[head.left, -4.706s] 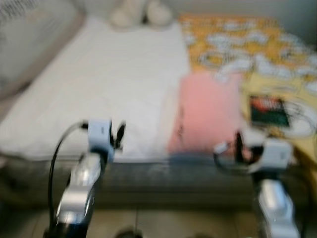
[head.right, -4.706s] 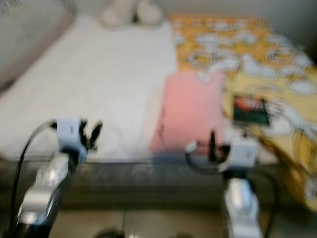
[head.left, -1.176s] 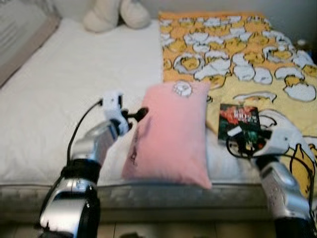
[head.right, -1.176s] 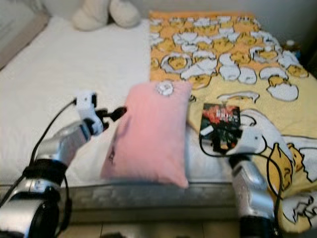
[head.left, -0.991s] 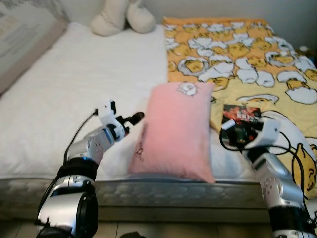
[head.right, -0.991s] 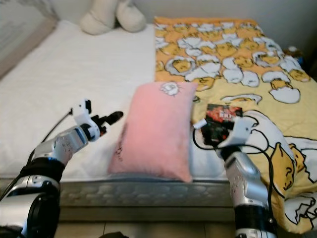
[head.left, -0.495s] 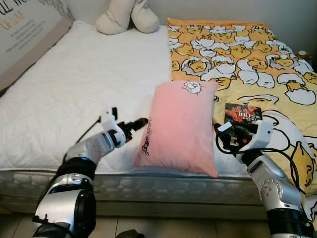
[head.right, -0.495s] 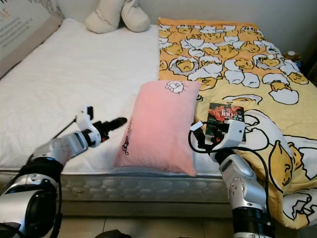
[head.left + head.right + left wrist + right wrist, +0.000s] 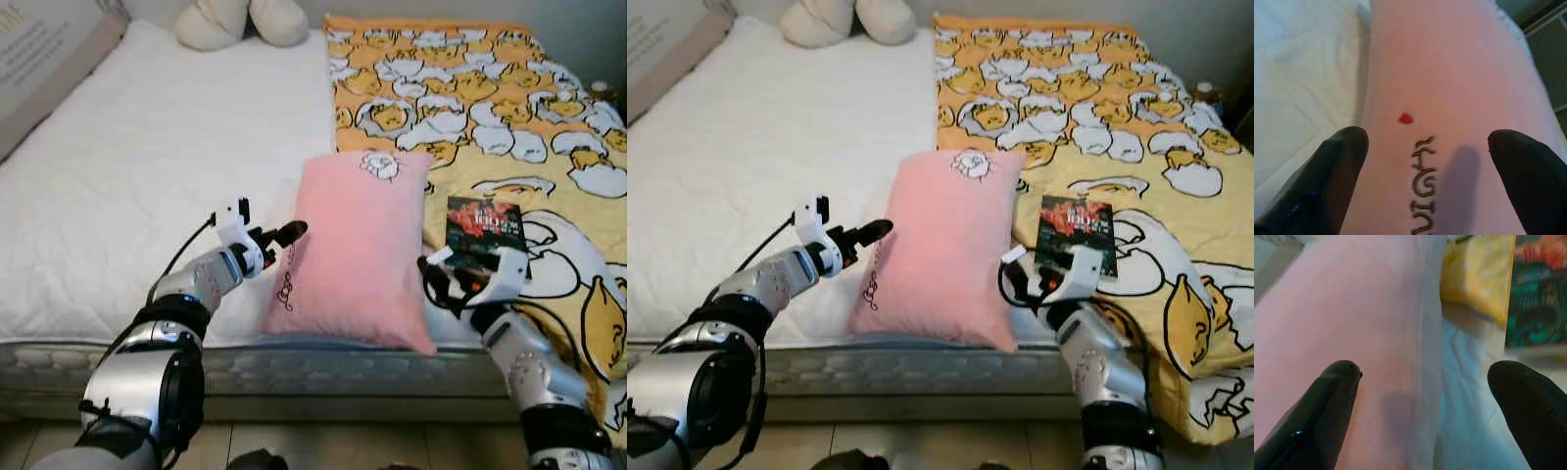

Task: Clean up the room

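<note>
Pink pillow (image 9: 360,251) lies near the bed's (image 9: 118,176) foot edge, both hands spread wide: left hand (image 9: 284,235) and right hand (image 9: 1016,277) flanking it; I'd squeeze evenly, clear of the book (image 9: 484,227)

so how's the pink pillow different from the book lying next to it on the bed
The pink pillow is plump, far larger and plain pink with a small motif and dark lettering; the book is flat, small, with a dark red-and-green cover. The pillow lies mostly on the white mattress, the book on the yellow patterned blanket. Both lie flat near the bed's front edge.
</note>
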Robot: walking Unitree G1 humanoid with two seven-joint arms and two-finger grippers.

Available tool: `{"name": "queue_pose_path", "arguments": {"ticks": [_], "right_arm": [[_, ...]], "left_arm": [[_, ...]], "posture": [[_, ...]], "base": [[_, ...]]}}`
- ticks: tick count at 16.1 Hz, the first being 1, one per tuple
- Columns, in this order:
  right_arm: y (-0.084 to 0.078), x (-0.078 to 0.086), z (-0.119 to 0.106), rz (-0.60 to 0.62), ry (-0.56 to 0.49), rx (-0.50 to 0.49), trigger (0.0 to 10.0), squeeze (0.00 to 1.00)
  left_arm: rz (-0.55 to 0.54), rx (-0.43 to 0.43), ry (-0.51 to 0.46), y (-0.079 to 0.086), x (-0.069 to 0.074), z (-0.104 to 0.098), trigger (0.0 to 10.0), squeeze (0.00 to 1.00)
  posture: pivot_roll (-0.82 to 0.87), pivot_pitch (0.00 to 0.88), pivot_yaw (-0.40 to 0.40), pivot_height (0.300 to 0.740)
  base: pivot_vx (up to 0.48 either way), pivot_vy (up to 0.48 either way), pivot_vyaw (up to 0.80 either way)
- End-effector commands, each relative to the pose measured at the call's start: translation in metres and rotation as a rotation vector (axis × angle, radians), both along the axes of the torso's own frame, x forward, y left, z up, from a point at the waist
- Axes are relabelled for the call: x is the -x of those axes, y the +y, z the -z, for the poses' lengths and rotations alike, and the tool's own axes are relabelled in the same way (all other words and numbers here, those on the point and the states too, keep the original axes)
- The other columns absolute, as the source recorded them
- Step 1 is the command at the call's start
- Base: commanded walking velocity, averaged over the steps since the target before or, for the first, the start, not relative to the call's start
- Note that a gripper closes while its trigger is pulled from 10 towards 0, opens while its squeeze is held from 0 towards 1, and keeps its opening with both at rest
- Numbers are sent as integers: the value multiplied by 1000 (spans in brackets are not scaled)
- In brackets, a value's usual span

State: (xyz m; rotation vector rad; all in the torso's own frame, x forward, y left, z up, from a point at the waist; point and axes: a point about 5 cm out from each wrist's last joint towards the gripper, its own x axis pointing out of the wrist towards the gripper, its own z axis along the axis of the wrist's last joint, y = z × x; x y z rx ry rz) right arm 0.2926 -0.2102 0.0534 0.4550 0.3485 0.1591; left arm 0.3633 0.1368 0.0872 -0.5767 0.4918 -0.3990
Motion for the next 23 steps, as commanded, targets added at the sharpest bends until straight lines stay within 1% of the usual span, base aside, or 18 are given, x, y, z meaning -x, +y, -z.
{"name": "queue_pose_path", "arguments": {"ticks": [1, 3, 4, 7, 8, 9, 11, 12, 13, 14, 15, 17, 19, 23], "right_arm": [[6, -3, 1, -19, 10, -11, 10000, 0], [17, -7, 5, -36, 23, -36, 10000, 0], [28, -9, 7, -68, 28, -42, 10000, 0], [38, -12, 9, -90, 31, -42, 10000, 0], [44, -16, 9, -99, 31, -41, 10000, 0], [55, -24, 6, -108, 26, -51, 10000, 0], [62, -28, 5, -121, 20, -54, 10000, 0], [67, -30, 4, -127, 17, -62, 10000, 0], [70, -32, 3, -121, 11, -82, 10000, 0], [71, -34, 2, -112, 5, -85, 0, 0], [71, -36, 1, -98, -6, -91, 0, 0], [72, -37, 0, -82, -14, -98, 0, 0], [71, -35, 1, -68, -20, -104, 0, 0], [63, -26, 2, -34, -46, -126, 0, 0]], "left_arm": [[4, -17, 7, -3, -2, -1, 10000, 0], [18, 3, 29, -11, 1, 3, 10000, 0], [33, 1, 47, -18, 4, 8, 10000, 0], [59, 11, 54, -31, 6, 12, 10000, 0], [78, 20, 61, -41, 8, 14, 10000, 0], [120, 29, 68, -55, 12, 16, 10000, 0], [118, 47, 85, -61, 15, 19, 10000, 0], [84, 91, 106, -64, 17, 22, 10000, 0], [1, 195, 132, -67, 19, 25, 0, 0], [-22, 221, 139, -69, 20, 27, 0, 0], [-33, 238, 142, -73, 24, 31, 0, 0], [-21, 250, 136, -80, 28, 35, 0, 0], [-38, 270, 133, -77, 29, 36, 0, 0], [-79, 324, 138, -67, 31, 41, 0, 0]], "posture": [[-98, 85, 40, 731], [-96, 105, 41, 731], [-95, 110, 39, 731], [-98, 112, 39, 731], [-98, 116, 40, 731], [-100, 117, 41, 731], [-95, 120, 42, 731], [-96, 122, 43, 731], [-99, 124, 42, 731], [-101, 125, 41, 731], [-104, 126, 40, 731], [-108, 127, 34, 731], [-103, 123, 32, 731], [-95, 110, 30, 731]], "base": [[0, 0, 0], [0, 0, 0], [0, 0, 0], [0, 0, 0], [0, 0, 0], [0, 0, 0], [0, 0, 0], [0, 0, 0], [0, 0, 0], [0, 0, 0], [0, 0, 0], [0, 0, 0], [0, 0, 0], [0, 0, 0]]}}
